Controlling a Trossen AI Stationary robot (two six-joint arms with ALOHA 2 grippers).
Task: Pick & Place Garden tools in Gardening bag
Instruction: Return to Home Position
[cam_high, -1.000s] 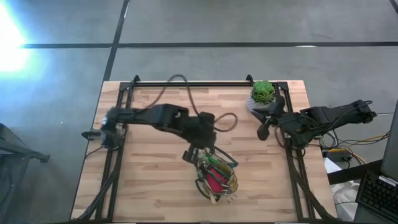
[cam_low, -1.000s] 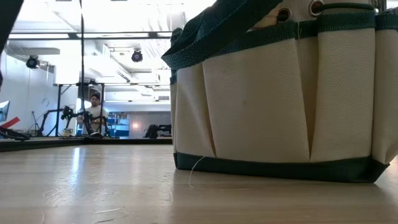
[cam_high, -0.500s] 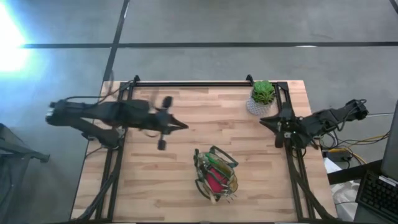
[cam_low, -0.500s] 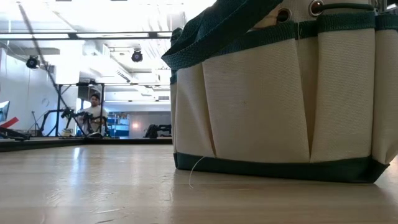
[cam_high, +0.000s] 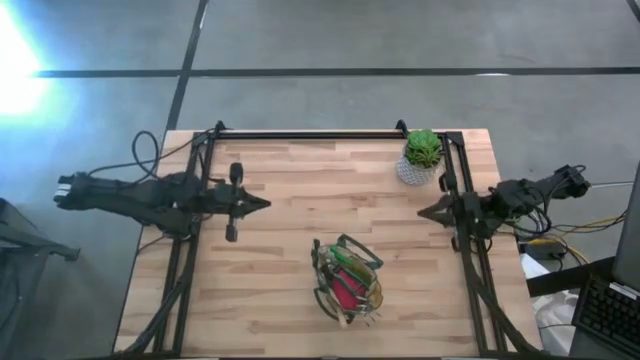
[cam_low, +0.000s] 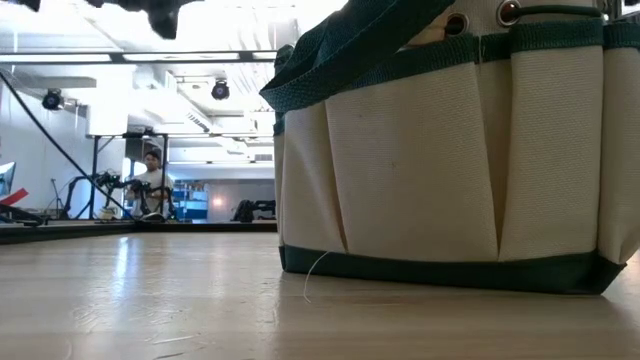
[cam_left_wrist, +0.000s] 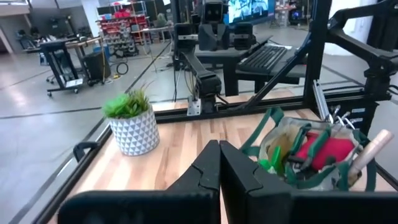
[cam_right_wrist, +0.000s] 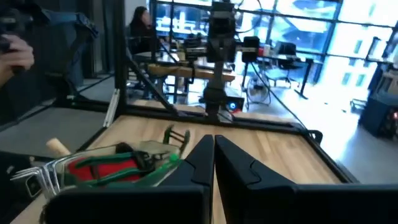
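The gardening bag (cam_high: 318, 278) stands upright on its base near the table's front middle; its khaki wall (cam_low: 420, 170) fills the right half of the low view. Garden tools stick out of its mouth: a red item (cam_left_wrist: 326, 152), green-handled pieces (cam_left_wrist: 273, 163), a wooden handle (cam_left_wrist: 371, 151) and metal tines (cam_right_wrist: 28, 177). My left gripper (cam_high: 262, 204) is shut, level and bare, over the table's left part, pointing toward the right edge. My right gripper (cam_high: 420, 212) is shut, level and bare, at the right edge, pointing toward the left. Both stand well apart from the bag.
A green plant in a whitish patterned pot (cam_high: 420, 158) stands at the far right corner, close to my right arm. A black frame rail (cam_high: 310, 134) runs along the far edge and down both sides. Bare wood (cam_high: 330, 190) lies between the grippers. A person (cam_low: 152, 175) sits far behind the table.
My left gripper has drawn back from above the bag toward the table's left edge, tipping from pointing down to level. My right gripper has pulled back a little toward the right edge and levelled out. The bag and its tools have stayed put.
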